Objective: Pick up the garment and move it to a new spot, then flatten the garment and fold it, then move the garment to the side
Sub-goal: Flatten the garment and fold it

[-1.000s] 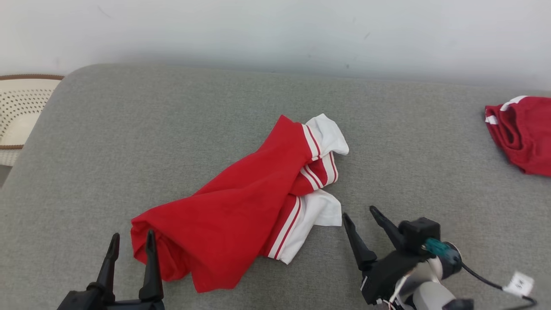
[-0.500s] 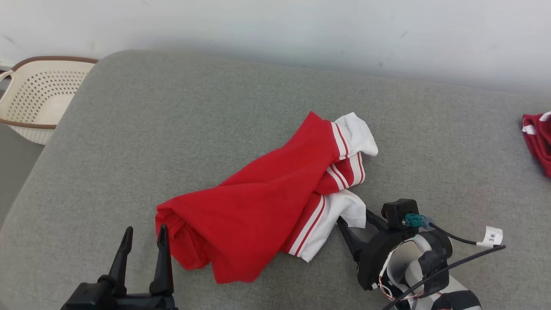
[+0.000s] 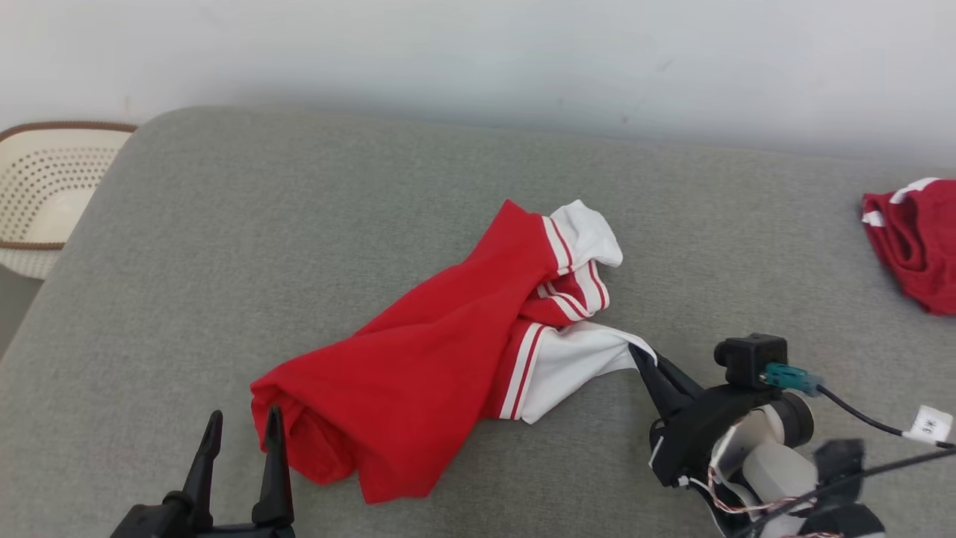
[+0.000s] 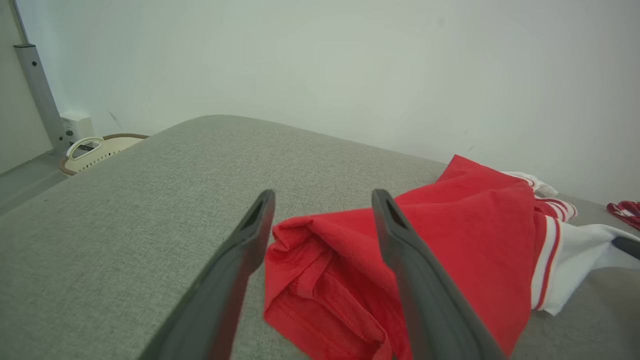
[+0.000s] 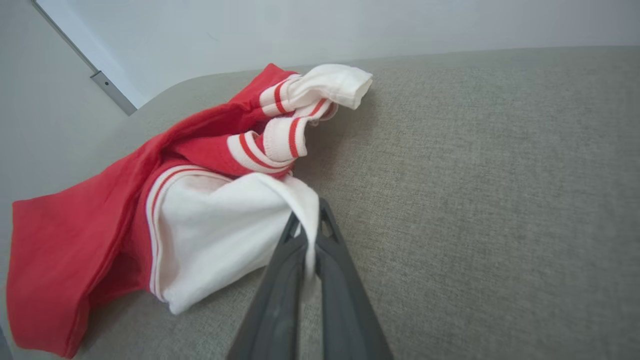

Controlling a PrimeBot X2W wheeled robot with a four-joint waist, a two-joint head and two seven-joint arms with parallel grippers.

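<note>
Counted: two claws, two red garments, one basket. Crumpled mid surface point(image 3: 224, 224), red-and-white garment point(image 3: 418, 373). At its right end, right claw point(image 3: 641, 357) pinched shut on white hem; just beside its left end, left claw point(image 3: 245, 413) spread wide, holding nothing. Well right, second red garment point(image 3: 915, 243); far left, basket point(image 3: 30, 164). From left wrist: metal post point(image 4: 37, 95), farther left still.
</note>
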